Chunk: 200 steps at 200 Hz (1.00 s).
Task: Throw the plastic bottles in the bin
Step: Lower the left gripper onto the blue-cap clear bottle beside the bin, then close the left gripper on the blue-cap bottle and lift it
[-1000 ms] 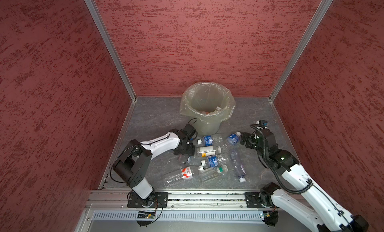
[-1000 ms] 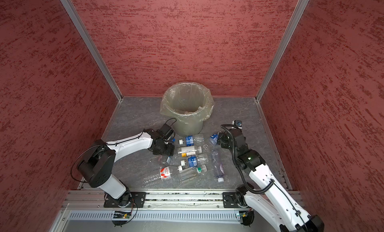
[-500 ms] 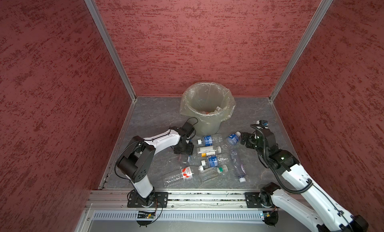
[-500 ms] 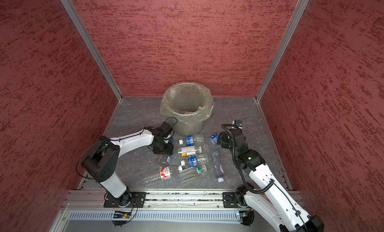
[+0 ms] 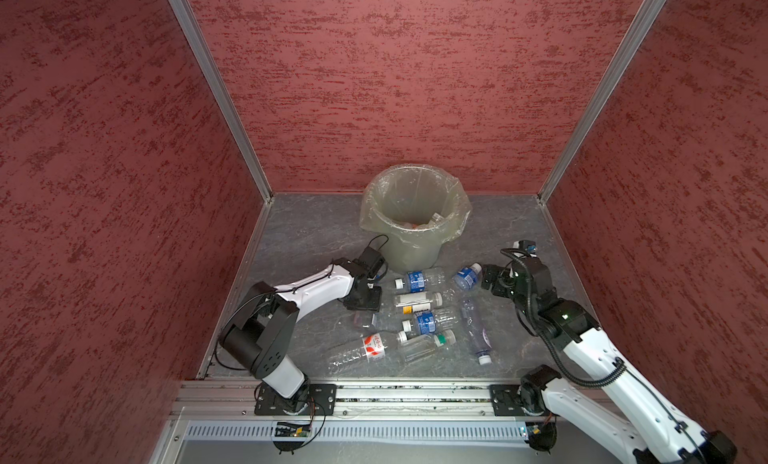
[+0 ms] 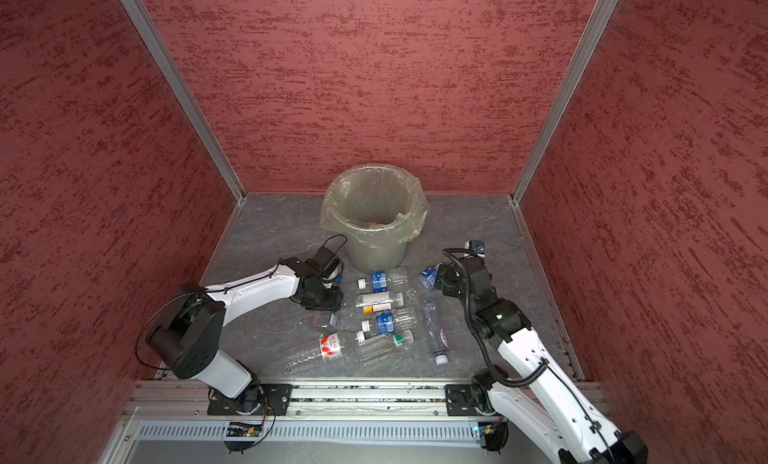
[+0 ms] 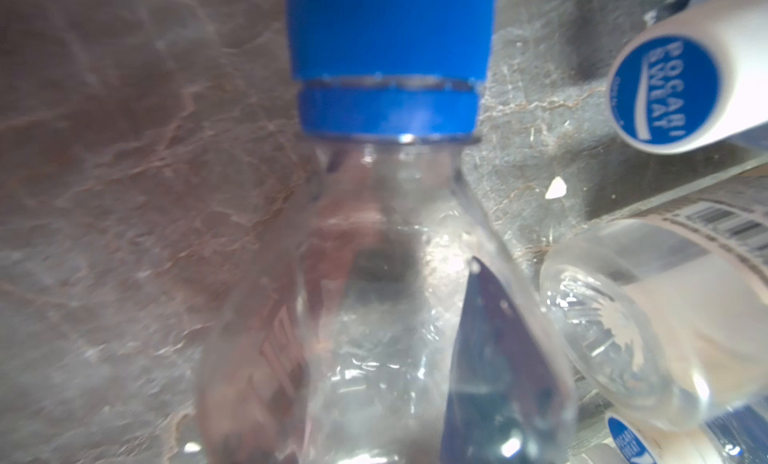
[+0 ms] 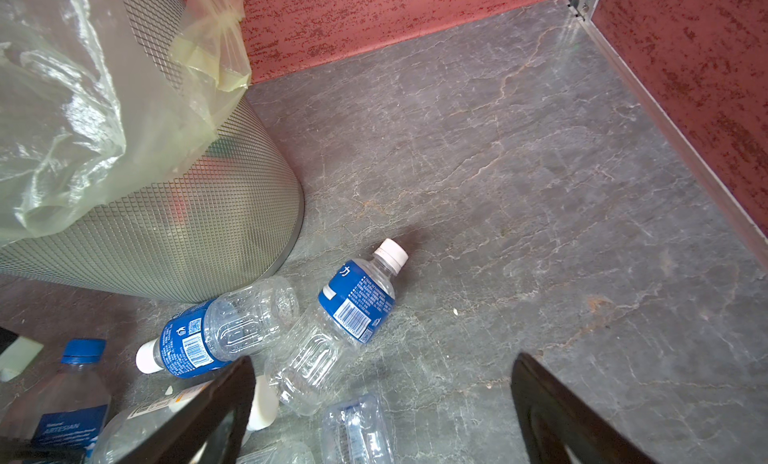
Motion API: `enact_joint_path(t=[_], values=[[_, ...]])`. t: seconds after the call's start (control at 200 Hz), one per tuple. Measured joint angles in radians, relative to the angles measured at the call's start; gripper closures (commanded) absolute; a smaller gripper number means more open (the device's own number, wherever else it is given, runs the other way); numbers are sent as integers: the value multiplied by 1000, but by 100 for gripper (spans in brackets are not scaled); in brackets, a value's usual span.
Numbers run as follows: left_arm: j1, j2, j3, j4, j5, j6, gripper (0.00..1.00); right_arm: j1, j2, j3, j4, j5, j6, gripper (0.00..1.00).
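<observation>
Grey, veined flooring [image 5: 307,241] fills the booth, closed in by red textured walls [image 5: 395,87]. Nearest you, just past the aluminium rail [image 5: 415,393] that carries both arm bases, a red-labelled bottle [image 5: 361,350] lies on its side. Its cap end is close against a green-labelled bottle [image 5: 424,344]. To the right of those lies a slim purple-tinted bottle [image 5: 473,326], its white cap toward you.

Further back, three more lie on their sides in a stack of rows. First comes a blue-labelled bottle [image 5: 428,321], then a white-and-yellow-labelled bottle [image 5: 417,301]. Last is a second blue-labelled bottle [image 5: 417,279], just in front of the bin.

Your left gripper [image 5: 363,306] points down at the left edge of this cluster. It is right over a blue-capped bottle [image 7: 390,274] that fills the left wrist view. Its fingers have most likely clamped the bottle.

Your right gripper [image 8: 380,360] hangs at the right of the cluster with its fingers [image 8: 232,391] spread wide, holding nothing. It is just beside a short white-capped bottle [image 8: 353,308] with a blue label.

Furthest back stands the bin [image 5: 411,254], a mesh bucket with a translucent bag [image 5: 457,216] folded over its rim. Some clear discarded plastic [image 5: 432,222] shows inside it.
</observation>
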Motion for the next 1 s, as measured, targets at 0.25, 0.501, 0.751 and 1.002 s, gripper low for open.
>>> enact_joint_path(t=[0.25,0.501,0.751,1.002], values=[[44,-231,-91,40,-61,-35,52,0,0,0,0,-18,0,4],[51,-437,-144,64,-135,-57,53,0,0,0,0,-24,0,4],[43,-735,-226,118,-197,-63,52,0,0,0,0,-27,0,4],[10,-958,-230,204,-229,-47,52,0,8,0,4,-33,-1,4]])
